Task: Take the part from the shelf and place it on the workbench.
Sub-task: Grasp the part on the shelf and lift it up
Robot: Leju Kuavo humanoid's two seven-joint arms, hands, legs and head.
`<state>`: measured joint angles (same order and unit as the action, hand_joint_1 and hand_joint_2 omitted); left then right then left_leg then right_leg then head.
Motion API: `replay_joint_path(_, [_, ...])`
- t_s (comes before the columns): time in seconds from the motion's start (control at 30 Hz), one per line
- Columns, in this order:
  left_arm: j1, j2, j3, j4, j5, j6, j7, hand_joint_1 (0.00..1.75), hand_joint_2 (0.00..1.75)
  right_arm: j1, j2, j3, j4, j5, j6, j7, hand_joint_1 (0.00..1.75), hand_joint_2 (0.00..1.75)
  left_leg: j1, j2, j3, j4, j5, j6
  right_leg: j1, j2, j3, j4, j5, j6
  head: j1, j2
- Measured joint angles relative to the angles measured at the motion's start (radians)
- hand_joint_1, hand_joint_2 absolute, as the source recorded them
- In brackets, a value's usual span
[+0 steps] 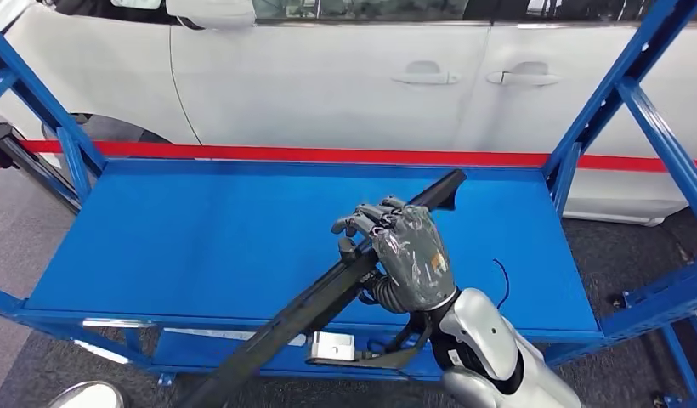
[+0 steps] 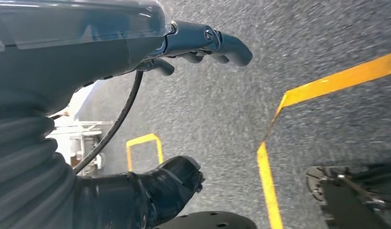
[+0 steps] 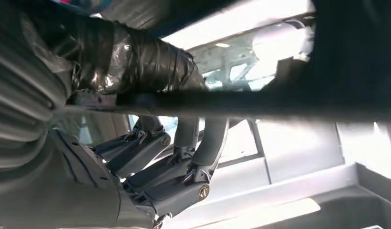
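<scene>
A long black part (image 1: 294, 319) lies slanted over the blue shelf deck (image 1: 201, 238). Its far end points toward the back right, and its near end hangs past the front edge. My right hand (image 1: 409, 259) grips it nearer its far end. In the right wrist view the part (image 3: 279, 110) runs as a dark bar between the thumb and the curled fingers (image 3: 184, 176). My left hand (image 2: 112, 52) hangs over the grey floor with thumb and fingers apart, holding nothing.
Blue uprights and braces frame the shelf on the left (image 1: 39, 102) and right (image 1: 617, 93). A white car (image 1: 328, 76) stands behind a red band (image 1: 328, 155). A small white box (image 1: 331, 345) sits below the front edge. Yellow lines (image 2: 327, 86) mark the floor.
</scene>
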<state>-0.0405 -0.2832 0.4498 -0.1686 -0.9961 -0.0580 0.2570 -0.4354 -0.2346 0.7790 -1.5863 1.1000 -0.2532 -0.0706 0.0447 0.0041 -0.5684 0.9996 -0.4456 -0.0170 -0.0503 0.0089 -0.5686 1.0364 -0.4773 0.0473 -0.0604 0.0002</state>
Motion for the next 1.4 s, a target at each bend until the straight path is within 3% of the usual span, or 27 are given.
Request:
replay_joint_path(0.07, [0.001, 0.000, 0.000, 0.000, -0.002, -0.004, -0.004, 0.00, 1.75, 0.003, -0.008, 0.009, -0.023, -0.005, -0.003, -0.005, 1.75, 1.75, 0.006, -0.001, -0.009, 0.003, 0.006, -0.016, 0.009, 0.003, -0.014, 0.003, 0.007, -0.024, 0.000, 0.000])
replay_joint_path(0.13, [0.003, 0.000, 0.000, 0.000, -0.002, -0.006, -0.006, 0.00, 1.75, 0.003, -0.015, 0.015, -0.039, -0.007, -0.008, -0.006, 1.75, 1.75, 0.013, 0.000, -0.028, 0.031, -0.024, -0.019, 0.016, 0.001, -0.027, 0.000, 0.019, -0.047, 0.000, 0.000])
replay_joint_path(0.23, [0.003, 0.002, 0.001, 0.000, 0.005, -0.006, -0.011, 0.00, 1.75, 0.010, -0.025, 0.025, -0.056, -0.007, -0.019, -0.005, 1.75, 1.75, 0.004, 0.000, -0.095, 0.206, -0.153, -0.003, 0.030, -0.004, -0.052, -0.002, 0.040, -0.076, -0.003, 0.000])
replay_joint_path(0.27, [0.003, 0.003, 0.001, 0.000, 0.007, -0.006, -0.013, 0.00, 1.75, 0.016, -0.030, 0.030, -0.059, -0.007, -0.023, -0.004, 1.75, 1.75, -0.003, 0.000, -0.112, 0.268, -0.182, 0.003, 0.037, -0.005, -0.063, -0.002, 0.047, -0.081, -0.003, 0.000])
replay_joint_path(0.3, [0.003, 0.005, 0.001, 0.000, 0.009, -0.006, -0.016, 0.00, 1.75, 0.023, -0.034, 0.034, -0.062, -0.007, -0.026, -0.004, 1.75, 1.75, -0.010, 0.000, -0.115, 0.303, -0.190, 0.010, 0.045, -0.006, -0.073, -0.001, 0.055, -0.085, -0.003, 0.000])
replay_joint_path(0.33, [0.004, 0.006, 0.001, 0.000, 0.009, -0.006, -0.018, 0.00, 1.75, 0.030, -0.038, 0.038, -0.065, -0.007, -0.028, -0.003, 1.75, 1.75, -0.018, -0.001, -0.099, 0.302, -0.178, 0.019, 0.051, -0.006, -0.084, 0.000, 0.063, -0.088, -0.003, 0.000])
replay_joint_path(0.4, [0.003, 0.009, 0.001, 0.000, 0.006, -0.006, -0.021, 0.00, 1.75, 0.039, -0.046, 0.044, -0.070, -0.005, -0.033, -0.002, 1.75, 1.75, -0.035, -0.001, -0.015, 0.198, -0.128, 0.040, 0.059, -0.004, -0.104, 0.003, 0.079, -0.088, -0.003, 0.000])
replay_joint_path(0.47, [0.001, 0.013, 0.001, 0.000, 0.003, -0.005, -0.025, 0.00, 1.75, 0.047, -0.053, 0.047, -0.077, -0.003, -0.038, -0.001, 1.75, 1.75, -0.050, -0.001, 0.078, 0.062, -0.110, 0.057, 0.064, -0.004, -0.116, 0.006, 0.094, -0.083, -0.002, 0.000])
replay_joint_path(0.53, [0.000, 0.015, 0.001, 0.000, 0.001, -0.004, -0.027, 0.00, 1.75, 0.054, -0.058, 0.049, -0.083, -0.001, -0.041, 0.000, 1.75, 1.75, -0.057, -0.001, 0.108, 0.004, -0.111, 0.063, 0.064, -0.006, -0.119, 0.003, 0.111, -0.074, -0.002, 0.000])
replay_joint_path(0.6, [0.002, 0.015, 0.001, 0.000, -0.001, -0.004, -0.028, 0.00, 1.75, 0.058, -0.064, 0.051, -0.086, -0.001, -0.044, 0.000, 1.75, 1.75, -0.056, 0.001, 0.097, -0.001, -0.093, 0.065, 0.060, -0.007, -0.120, -0.001, 0.124, -0.064, -0.002, 0.000])
replay_joint_path(0.63, [0.002, 0.016, 0.001, 0.000, -0.001, -0.004, -0.028, 0.00, 1.75, 0.060, -0.066, 0.051, -0.087, -0.001, -0.047, 0.000, 1.75, 1.75, -0.054, 0.004, 0.091, -0.004, -0.081, 0.069, 0.059, -0.006, -0.126, 0.008, 0.111, -0.059, -0.002, 0.000])
replay_joint_path(0.67, [0.002, 0.016, 0.002, 0.000, -0.002, -0.004, -0.028, 0.00, 1.75, 0.064, -0.069, 0.051, -0.089, -0.001, -0.049, 0.000, 1.75, 1.75, -0.052, 0.006, 0.083, -0.008, -0.068, 0.073, 0.058, -0.005, -0.136, 0.033, 0.079, -0.053, -0.001, 0.000])
replay_joint_path(0.73, [0.002, 0.016, 0.002, 0.000, -0.004, -0.004, -0.028, 0.00, 1.75, 0.076, -0.077, 0.051, -0.092, 0.000, -0.053, 0.000, 1.75, 1.75, -0.051, 0.010, 0.057, -0.009, -0.043, 0.080, 0.052, -0.004, -0.165, 0.140, -0.025, -0.042, -0.001, 0.000])
replay_joint_path(0.77, [0.002, 0.016, 0.002, 0.000, -0.004, -0.004, -0.028, 0.00, 1.75, 0.083, -0.080, 0.051, -0.094, 0.000, -0.053, 0.000, 1.75, 1.75, -0.051, 0.010, 0.041, -0.008, -0.032, 0.081, 0.049, -0.004, -0.176, 0.200, -0.064, -0.038, 0.000, 0.000])
replay_joint_path(0.8, [0.002, 0.016, 0.002, 0.000, -0.006, -0.004, -0.028, 0.00, 1.75, 0.090, -0.083, 0.051, -0.095, 0.000, -0.053, 0.000, 1.75, 1.75, -0.051, 0.011, 0.023, -0.006, -0.020, 0.081, 0.046, -0.004, -0.177, 0.247, -0.078, -0.035, 0.000, 0.000])
replay_joint_path(0.87, [0.002, 0.016, 0.002, 0.000, -0.008, -0.004, -0.029, 0.00, 1.75, 0.098, -0.089, 0.051, -0.099, -0.003, -0.053, 0.000, 1.75, 1.75, -0.051, 0.011, -0.015, 0.000, 0.002, 0.077, 0.044, -0.005, -0.136, 0.249, -0.042, -0.035, 0.000, 0.000])
replay_joint_path(0.9, [0.002, 0.016, 0.002, 0.000, -0.008, -0.004, -0.028, 0.00, 1.75, 0.101, -0.091, 0.051, -0.103, -0.006, -0.052, -0.001, 1.75, 1.75, -0.051, 0.012, -0.032, 0.005, 0.013, 0.074, 0.045, -0.005, -0.088, 0.201, -0.018, -0.038, 0.000, 0.000])
replay_joint_path(0.93, [0.002, 0.016, 0.002, 0.000, -0.009, -0.004, -0.028, 0.00, 1.75, 0.103, -0.093, 0.049, -0.109, -0.011, -0.050, -0.002, 1.75, 1.75, -0.051, 0.011, -0.046, 0.009, 0.021, 0.071, 0.047, -0.006, -0.030, 0.129, -0.015, -0.043, -0.001, 0.000])
replay_joint_path(1.0, [0.003, 0.014, 0.002, 0.000, -0.011, -0.004, -0.028, 0.00, 1.75, 0.107, -0.097, 0.043, -0.121, -0.017, -0.049, -0.003, 1.75, 1.75, -0.051, 0.011, -0.058, 0.013, 0.036, 0.062, 0.055, -0.007, 0.059, 0.004, -0.033, -0.054, -0.001, 0.000])
replay_joint_path(1.03, [0.004, 0.013, 0.002, 0.000, -0.011, -0.004, -0.028, 0.00, 1.75, 0.108, -0.099, 0.040, -0.126, -0.019, -0.048, -0.003, 1.75, 1.75, -0.049, 0.012, -0.059, 0.012, 0.043, 0.056, 0.060, -0.007, 0.076, -0.028, -0.042, -0.060, -0.001, 0.000])
replay_joint_path(1.1, [0.005, 0.012, 0.002, 0.000, -0.012, -0.004, -0.028, 0.00, 1.75, 0.110, -0.102, 0.037, -0.132, -0.021, -0.048, -0.004, 1.75, 1.75, -0.045, 0.011, -0.062, 0.009, 0.054, 0.043, 0.061, -0.009, 0.071, -0.045, -0.025, -0.072, -0.001, 0.000])
replay_joint_path(1.13, [0.005, 0.012, 0.002, 0.001, -0.011, -0.004, -0.028, 0.00, 1.75, 0.110, -0.103, 0.037, -0.135, -0.021, -0.048, -0.004, 1.75, 1.75, -0.044, 0.009, -0.070, 0.018, 0.041, 0.038, 0.059, -0.011, 0.065, -0.053, -0.015, -0.079, -0.001, 0.000])
replay_joint_path(1.2, [0.006, 0.012, 0.002, 0.001, -0.012, -0.004, -0.028, 0.00, 1.75, 0.111, -0.103, 0.037, -0.139, -0.022, -0.048, -0.004, 1.75, 1.75, -0.042, 0.004, -0.101, 0.091, -0.037, 0.030, 0.053, -0.014, 0.043, -0.062, 0.011, -0.092, -0.001, 0.000])
replay_joint_path(1.27, [0.006, 0.012, 0.002, 0.001, -0.012, -0.005, -0.028, 0.00, 1.75, 0.113, -0.103, 0.036, -0.140, -0.022, -0.047, -0.004, 1.75, 1.75, -0.039, 0.002, -0.137, 0.222, -0.128, 0.023, 0.053, -0.014, 0.014, -0.061, 0.033, -0.096, -0.002, 0.000])
replay_joint_path(1.3, [0.006, 0.012, 0.002, 0.001, -0.012, -0.005, -0.028, 0.00, 1.75, 0.115, -0.103, 0.036, -0.140, -0.022, -0.047, -0.004, 1.75, 1.75, -0.037, 0.002, -0.144, 0.277, -0.144, 0.019, 0.053, -0.015, 0.000, -0.059, 0.044, -0.094, -0.002, 0.000])
replay_joint_path(1.33, [0.007, 0.012, 0.002, 0.001, -0.012, -0.005, -0.028, 0.00, 1.75, 0.116, -0.103, 0.036, -0.140, -0.022, -0.047, -0.004, 1.75, 1.75, -0.036, 0.002, -0.138, 0.303, -0.135, 0.016, 0.052, -0.015, -0.016, -0.056, 0.054, -0.091, -0.002, 0.000])
replay_joint_path(1.4, [0.006, 0.012, 0.002, 0.000, -0.012, -0.004, -0.028, 0.00, 1.75, 0.118, -0.104, 0.036, -0.140, -0.024, -0.044, -0.004, 1.75, 1.75, -0.032, 0.003, -0.076, 0.253, -0.079, 0.012, 0.048, -0.014, -0.048, -0.044, 0.072, -0.083, -0.002, 0.000])
